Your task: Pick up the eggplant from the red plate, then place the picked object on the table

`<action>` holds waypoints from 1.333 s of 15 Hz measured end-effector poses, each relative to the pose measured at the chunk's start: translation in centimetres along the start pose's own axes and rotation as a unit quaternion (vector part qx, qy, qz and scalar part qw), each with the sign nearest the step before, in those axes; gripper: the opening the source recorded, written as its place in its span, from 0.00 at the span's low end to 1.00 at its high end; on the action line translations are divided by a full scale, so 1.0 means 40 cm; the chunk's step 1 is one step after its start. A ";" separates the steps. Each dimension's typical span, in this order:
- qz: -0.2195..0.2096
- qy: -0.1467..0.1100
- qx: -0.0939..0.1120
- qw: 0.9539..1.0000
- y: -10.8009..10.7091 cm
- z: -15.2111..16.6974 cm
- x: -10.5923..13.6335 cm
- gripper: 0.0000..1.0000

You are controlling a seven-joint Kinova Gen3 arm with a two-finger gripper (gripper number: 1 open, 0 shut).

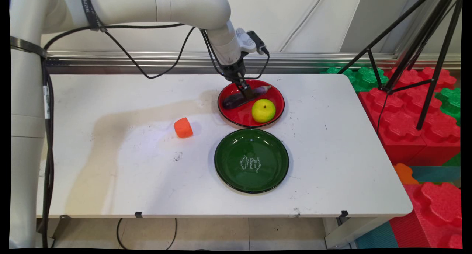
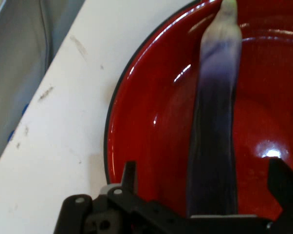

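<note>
Pincer (image 1: 246, 93) spread wide astride the eggplant (image 1: 243, 97) (not yet touching it) at the red plate's (image 1: 236, 115) 11 o'clock; it should close squarely mid-body, clear of the apple (image 1: 263, 110).

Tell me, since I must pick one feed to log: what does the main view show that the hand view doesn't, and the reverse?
Only the main view shows the apple in the red plate, the green plate nearer the camera, the orange cube on the table, and the tripod and foam blocks to the right. Only the hand view shows the gripper from close up, its fingers standing apart on either side of the eggplant. Both show the eggplant lying in the red plate, the gripper low over it, and some table.
</note>
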 end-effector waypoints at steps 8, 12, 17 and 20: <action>0.005 -0.014 -0.012 1.000 0.004 0.051 -0.005 0.00; 0.005 -0.012 -0.013 1.000 0.010 0.056 -0.004 0.00; 0.001 -0.005 -0.011 1.000 0.016 0.036 -0.005 0.00; 0.000 0.001 -0.006 1.000 0.015 0.008 -0.006 0.00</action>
